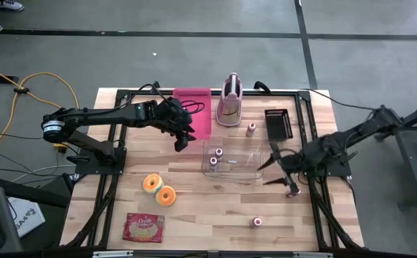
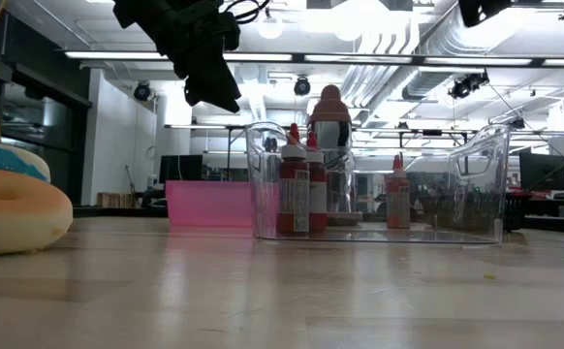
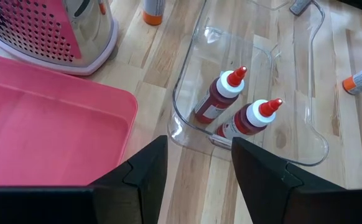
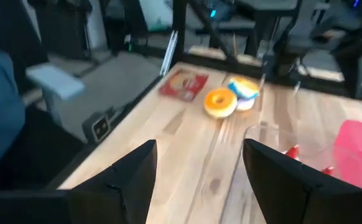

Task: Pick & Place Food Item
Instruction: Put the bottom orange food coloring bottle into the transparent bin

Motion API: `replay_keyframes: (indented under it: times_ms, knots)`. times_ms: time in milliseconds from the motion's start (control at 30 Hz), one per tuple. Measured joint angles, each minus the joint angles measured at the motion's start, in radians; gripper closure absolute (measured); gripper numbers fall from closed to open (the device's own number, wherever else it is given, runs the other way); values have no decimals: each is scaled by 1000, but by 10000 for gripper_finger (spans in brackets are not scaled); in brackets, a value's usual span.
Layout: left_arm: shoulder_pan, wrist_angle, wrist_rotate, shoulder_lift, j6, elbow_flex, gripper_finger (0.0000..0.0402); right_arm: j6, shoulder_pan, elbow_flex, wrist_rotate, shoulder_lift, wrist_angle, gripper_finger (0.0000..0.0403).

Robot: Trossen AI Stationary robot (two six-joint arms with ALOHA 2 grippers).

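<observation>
Two donuts (image 1: 159,189) lie side by side on the wooden table's near left part, with a red food packet (image 1: 144,228) nearer the front edge. A clear plastic bin (image 1: 246,170) stands mid-table with two red sauce bottles (image 3: 231,106) upright in its left end. My left gripper (image 1: 182,142) hangs open above the table between the pink tray (image 1: 193,111) and the bin, holding nothing. My right gripper (image 1: 269,172) is open in the air at the bin's right end, pointing toward the donuts (image 4: 229,96), with nothing between its fingers.
A pink-and-white grater (image 1: 228,100) and a black rack (image 1: 279,123) stand at the back. Loose small bottles lie at the back (image 1: 251,129), near my right arm (image 1: 294,190) and at the front (image 1: 257,222). Bare wood lies between the donuts and the bin.
</observation>
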Motion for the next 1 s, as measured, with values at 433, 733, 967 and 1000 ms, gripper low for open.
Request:
replay_keyframes:
  times_ms: [433, 733, 967, 1000]
  knots:
    - [0, 6, 0, 0, 0, 0, 228, 37, 229, 173, 167, 374, -94, 176]
    - [0, 5, 0, 0, 0, 0, 228, 149, 330, 190, 173, 448, -97, 176]
    - [0, 5, 0, 0, 0, 0, 228, 233, 406, 190, 223, 467, -146, 176]
    - [0, 6, 0, 0, 0, 0, 228, 238, 411, 190, 223, 477, -145, 176]
